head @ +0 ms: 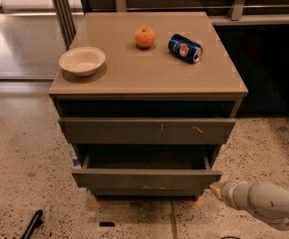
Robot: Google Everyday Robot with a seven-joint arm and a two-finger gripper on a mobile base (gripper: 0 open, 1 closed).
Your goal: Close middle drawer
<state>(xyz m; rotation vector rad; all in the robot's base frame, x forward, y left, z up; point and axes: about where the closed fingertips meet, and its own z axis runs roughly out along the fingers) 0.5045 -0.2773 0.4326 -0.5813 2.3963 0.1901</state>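
The middle drawer [147,179] is the plain grey-brown front low on the cabinet. It is pulled out furthest, and its dark box interior [144,158] shows. Above it is the wider drawer front with small white scratches [147,130], which sticks out a little. A darker, narrower front [144,193] sits just below the middle drawer. My gripper [216,189] comes in from the lower right on a white arm [264,203]. Its tip is at the right end of the middle drawer's front, at or very near the corner.
On the cabinet top [149,76] are a white bowl [82,60] at the left, an orange [145,36] and a blue soda can [185,48] lying on its side. The floor is speckled. A black object [32,223] lies at the lower left. A dark counter stands to the right.
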